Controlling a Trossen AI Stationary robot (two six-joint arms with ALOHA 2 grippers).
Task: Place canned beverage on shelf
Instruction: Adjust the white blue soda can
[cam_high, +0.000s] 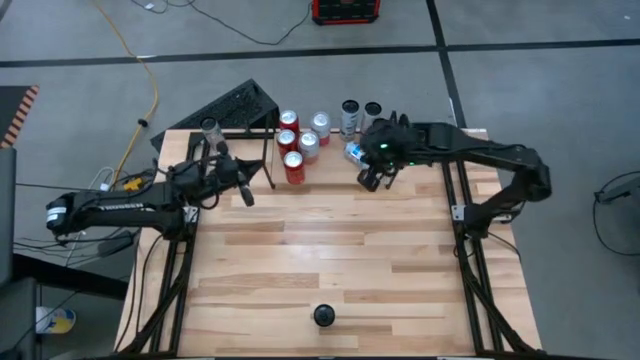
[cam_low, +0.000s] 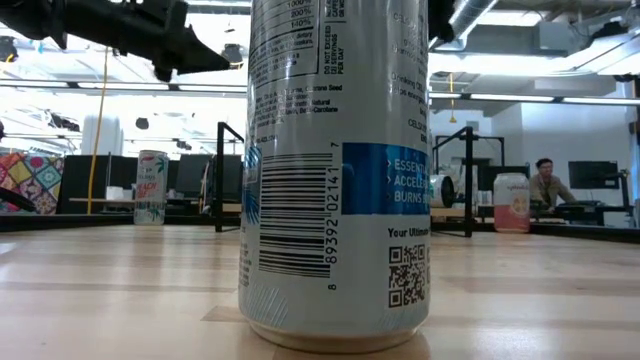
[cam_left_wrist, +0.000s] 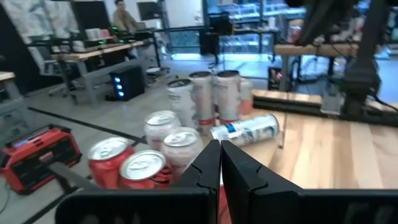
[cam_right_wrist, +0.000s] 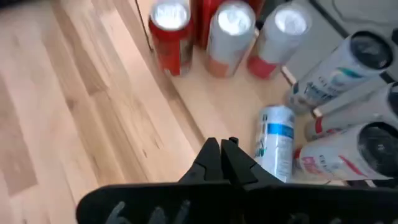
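Several cans stand clustered at the table's far edge: red ones (cam_high: 294, 165) (cam_left_wrist: 109, 155), pale ones (cam_high: 308, 145) and tall ones (cam_high: 350, 115). A blue-and-white can (cam_high: 355, 152) (cam_right_wrist: 275, 140) lies on its side beside them. The shelf (cam_high: 250, 131), thin black rods, stands at the middle of the far edge, with one can (cam_high: 210, 130) left of it. My right gripper (cam_high: 372, 180) (cam_right_wrist: 224, 152) is shut, tilted down in the air just near of the lying can. My left gripper (cam_high: 245, 195) (cam_left_wrist: 221, 155) is shut and level, left of the red cans.
One more can (cam_high: 323, 315) stands alone near the table's front edge and fills the low view (cam_low: 335, 170). Black rails (cam_high: 470, 250) bearing the arms run along both sides. The wooden middle of the table (cam_high: 330, 240) is bare. A person (cam_low: 545, 180) sits in the room behind.
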